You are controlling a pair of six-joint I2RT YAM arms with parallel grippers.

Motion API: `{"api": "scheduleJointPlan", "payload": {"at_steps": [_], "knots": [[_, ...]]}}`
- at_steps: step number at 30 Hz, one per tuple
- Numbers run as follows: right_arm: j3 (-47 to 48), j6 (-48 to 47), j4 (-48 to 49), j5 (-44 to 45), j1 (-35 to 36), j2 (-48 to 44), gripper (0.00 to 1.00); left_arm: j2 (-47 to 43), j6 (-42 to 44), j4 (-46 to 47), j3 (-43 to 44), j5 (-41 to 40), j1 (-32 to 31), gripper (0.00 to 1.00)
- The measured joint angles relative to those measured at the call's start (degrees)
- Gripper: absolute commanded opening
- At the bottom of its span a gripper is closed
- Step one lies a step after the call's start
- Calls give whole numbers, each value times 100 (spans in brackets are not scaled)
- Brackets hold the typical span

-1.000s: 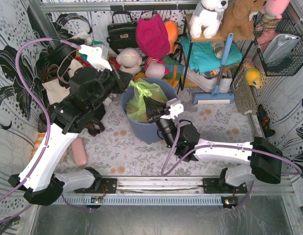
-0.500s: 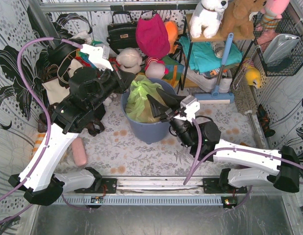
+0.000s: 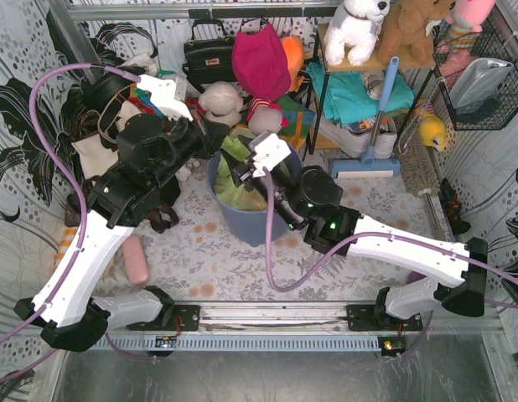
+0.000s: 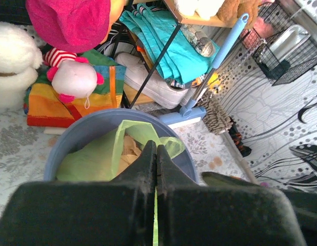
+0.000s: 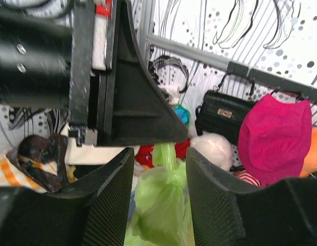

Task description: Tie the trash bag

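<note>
Green plastic, thin and see-through, makes the trash bag [image 3: 232,191]. It sits inside the round blue bin [image 3: 242,228] near the middle of the table [image 3: 372,201]. The bag's top is bunched into a thin neck [image 5: 165,154]. In the right wrist view the neck stands tall, running from 6 o'clock up to 12 o'clock. The left gripper [image 4: 156,151] is closed tight and pinches the tip of that neck. The right gripper [image 5: 159,154] is open, with one finger at 9 o'clock of the neck and one at 3 o'clock.
</note>
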Motion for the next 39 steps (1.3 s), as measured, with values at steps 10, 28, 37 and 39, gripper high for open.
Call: {"api": "scheduleJointPlan", "payload": {"at_steps": [10, 28, 37, 39], "knots": [[52, -63, -533, 37, -404, 323, 38, -9, 4, 72, 0, 46, -15, 0], [-319, -146, -131, -72, -542, 308, 0, -400, -184, 254, -542, -216, -15, 63], [-321, -144, -48, -103, -542, 210, 0, -826, -968, 358, -1287, -538, -15, 56], [-343, -144, -9, -116, -542, 192, 0, -918, -1211, 538, -1488, -468, -15, 55]]}}
